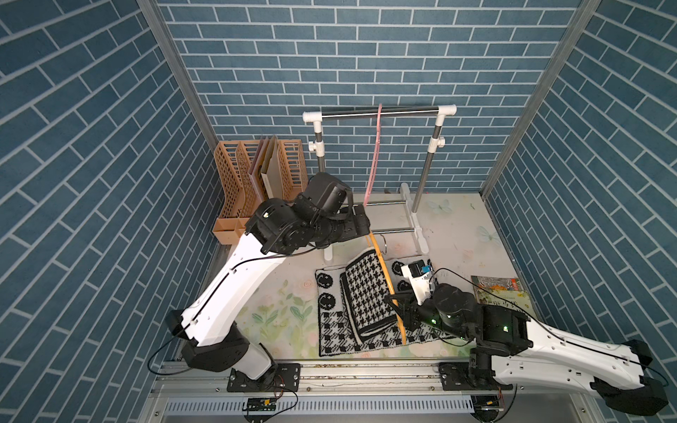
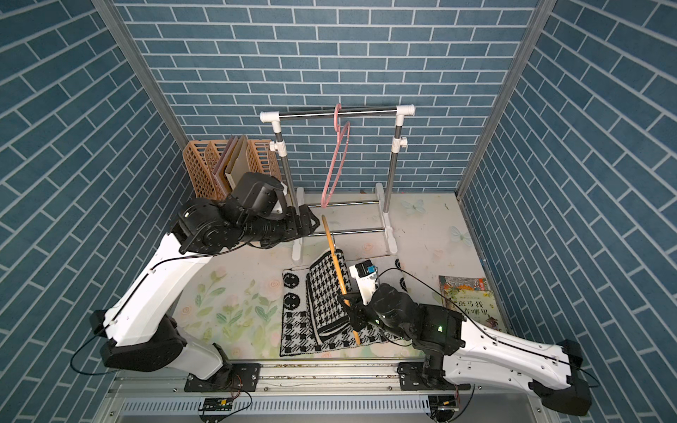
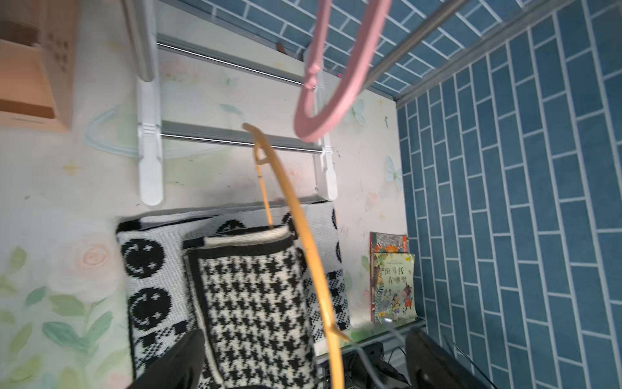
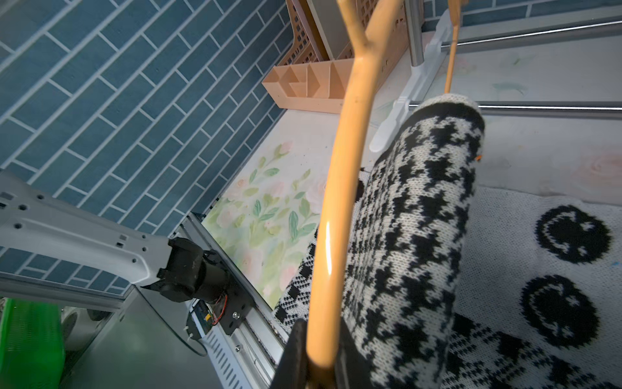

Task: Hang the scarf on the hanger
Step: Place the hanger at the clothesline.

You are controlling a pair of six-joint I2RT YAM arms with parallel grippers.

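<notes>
Yellow hanger (image 1: 385, 273), scarf (image 1: 366, 293) draped over it, is clamped in the right pincer (image 1: 400, 307) at lower centre; left pincer (image 2: 311, 221) gapes wide, higher up.

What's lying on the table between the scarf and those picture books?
Nothing: bare floral table mat separates scarf and books, seen in the left wrist view.

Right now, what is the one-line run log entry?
left claw: open, empty | right claw: shut on orange plastic hanger | black-and-white knitted scarf: draped over hanger, rest on table
</notes>
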